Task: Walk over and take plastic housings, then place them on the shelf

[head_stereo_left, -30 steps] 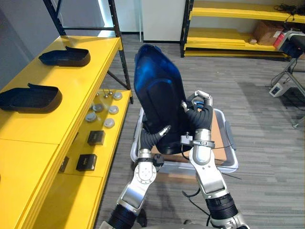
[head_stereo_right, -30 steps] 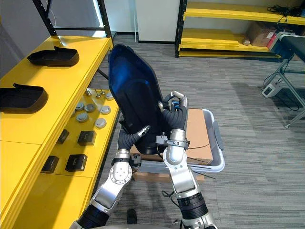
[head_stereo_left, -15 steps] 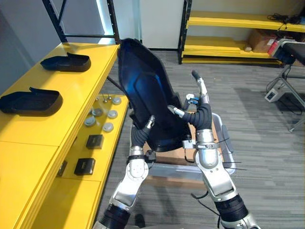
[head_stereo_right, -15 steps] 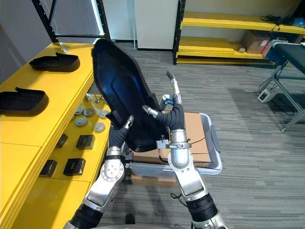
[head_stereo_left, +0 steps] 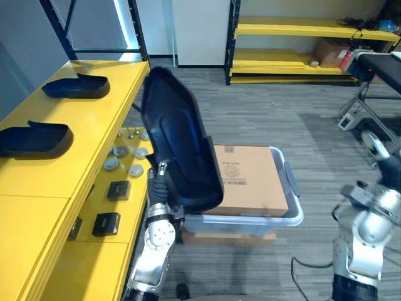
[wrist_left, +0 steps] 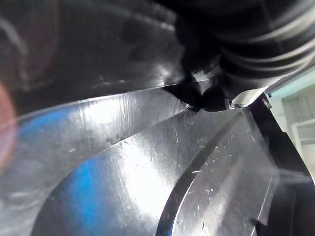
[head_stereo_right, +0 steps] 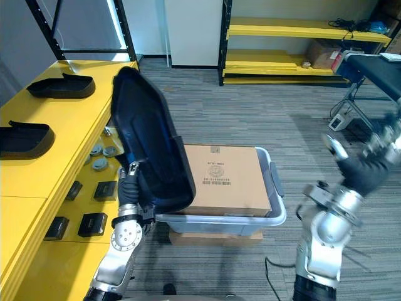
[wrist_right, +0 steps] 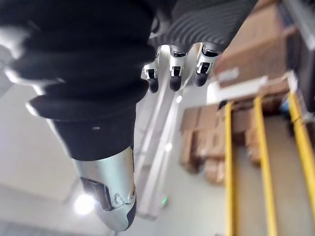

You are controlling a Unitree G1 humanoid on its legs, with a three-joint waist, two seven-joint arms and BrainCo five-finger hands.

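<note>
While left hand [head_stereo_left: 159,180] grips upright housing [head_stereo_left: 178,147], right hand [head_stereo_right: 366,169] relaxed, well apart.

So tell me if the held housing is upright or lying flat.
Upright, tipped a little: the dark housing stands on end in the left hand, top leaning toward the yellow shelf.

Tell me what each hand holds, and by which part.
Left hand holds the dark plastic housing by its lower edge, fingers curled round it. Right hand holds nothing.
</note>
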